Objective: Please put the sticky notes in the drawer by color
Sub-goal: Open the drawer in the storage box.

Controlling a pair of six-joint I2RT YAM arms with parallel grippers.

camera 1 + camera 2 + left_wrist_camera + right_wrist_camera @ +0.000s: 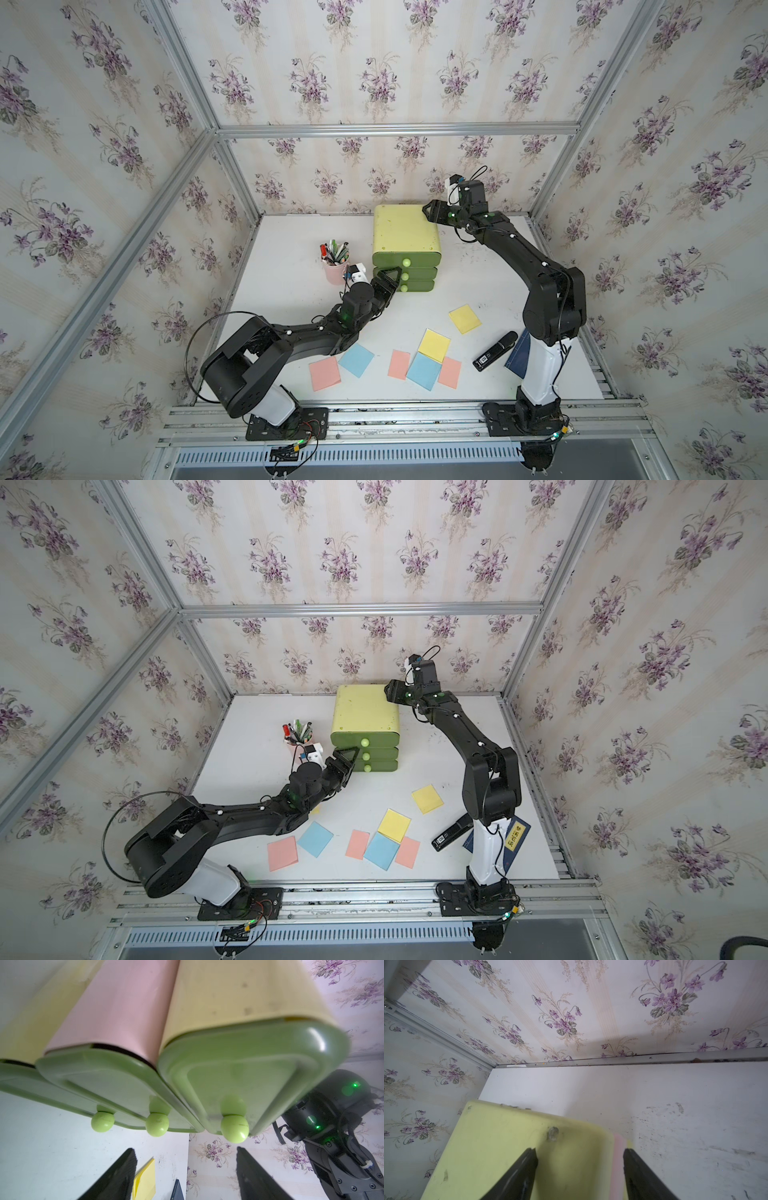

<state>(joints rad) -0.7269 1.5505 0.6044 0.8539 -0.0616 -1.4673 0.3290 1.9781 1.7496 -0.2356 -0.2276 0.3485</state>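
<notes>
Left end effector sits just in front of the chest. Fingers are apart with nothing between them. Three knobs are dead ahead; the middle knob is nearest its line and not touched.

Right end effector is at the chest's back right top corner. Its fingers are apart, one over the top and one down the side. Can't tell if it's actually pressing. Reads as a brace for a pull.

Chest looks like light plastic and will likely skate on the bench if pulled unbraced. Knobs are small, round and glossy, so pinch behind the ball. All three drawers look shut or nearly so; contents not visible. On the side, the shell's middle tier is pink and the others are yellow.

Notes are all out on the bench, well apart from the chest:
- one yellow lies alone
- a yellow, a blue and two pinks overlap in a cluster
- a blue and a pink lie side by side
- a yellow sliver peeks out under the left arm

They're paper-thin, floppy and near weightless, lying flat with nothing to pinch from above. Go for a free corner or edge. Stacked ones may drag their neighbours.

Pen cup is full of pens, just beside the left wrist: snag risk.
</notes>
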